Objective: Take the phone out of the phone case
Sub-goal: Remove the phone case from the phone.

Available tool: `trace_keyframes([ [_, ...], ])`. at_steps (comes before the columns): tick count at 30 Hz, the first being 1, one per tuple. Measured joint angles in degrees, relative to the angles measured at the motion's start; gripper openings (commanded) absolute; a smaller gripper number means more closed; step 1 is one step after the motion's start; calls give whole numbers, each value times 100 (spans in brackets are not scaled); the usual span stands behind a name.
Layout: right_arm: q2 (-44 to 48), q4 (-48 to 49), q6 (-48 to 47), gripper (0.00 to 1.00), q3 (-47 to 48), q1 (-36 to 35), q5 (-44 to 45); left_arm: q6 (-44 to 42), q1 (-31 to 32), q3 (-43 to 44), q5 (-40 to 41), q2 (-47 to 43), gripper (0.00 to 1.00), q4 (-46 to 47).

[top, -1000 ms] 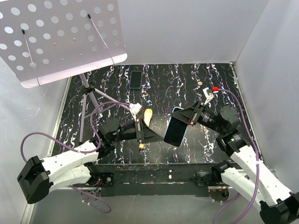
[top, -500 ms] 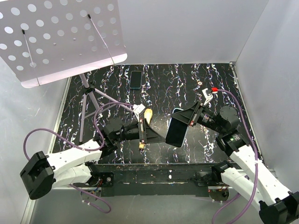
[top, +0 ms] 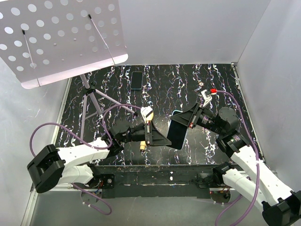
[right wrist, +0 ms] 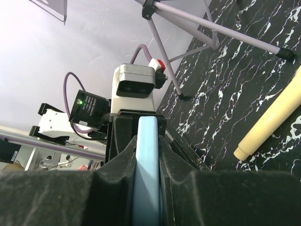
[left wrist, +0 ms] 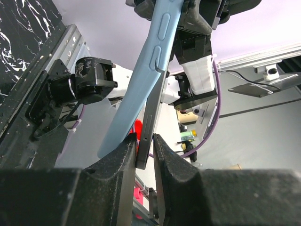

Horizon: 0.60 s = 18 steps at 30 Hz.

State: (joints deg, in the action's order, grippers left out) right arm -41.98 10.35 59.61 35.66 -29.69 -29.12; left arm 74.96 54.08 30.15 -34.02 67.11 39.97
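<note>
Where the left hand (left wrist: 146, 141) pinches: slim dark phone (left wrist: 153, 106), bowed pale-blue case (left wrist: 141, 80).

Phone (left wrist: 152, 109) in left tool (left wrist: 145, 149); phone case (right wrist: 147, 179) in right tool (right wrist: 147, 137)

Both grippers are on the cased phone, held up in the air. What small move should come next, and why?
Probably the left gripper should ease the phone further out of the phone case. Its fingers pinch the phone's dark edge, which at that end already stands apart from the blue case, while the right gripper clamps the case to hold it back.
</note>
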Motion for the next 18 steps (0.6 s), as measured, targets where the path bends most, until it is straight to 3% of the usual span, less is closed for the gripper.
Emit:
trace_keyframes([
  [5,-42,63,44,1,0,-2,-24,98,4,0,-35,52,16,199],
  [11,-164,422,170,1,-101,7,-306,35,9,37,-170,85,1,199],
  [14,-210,490,190,1,-101,17,-431,-35,9,74,-229,90,0,160],
  [16,-216,487,195,16,-96,20,-474,-63,9,76,-243,90,0,160],
  [18,-221,479,192,39,-90,26,-494,-127,2,83,-238,83,0,140],
])
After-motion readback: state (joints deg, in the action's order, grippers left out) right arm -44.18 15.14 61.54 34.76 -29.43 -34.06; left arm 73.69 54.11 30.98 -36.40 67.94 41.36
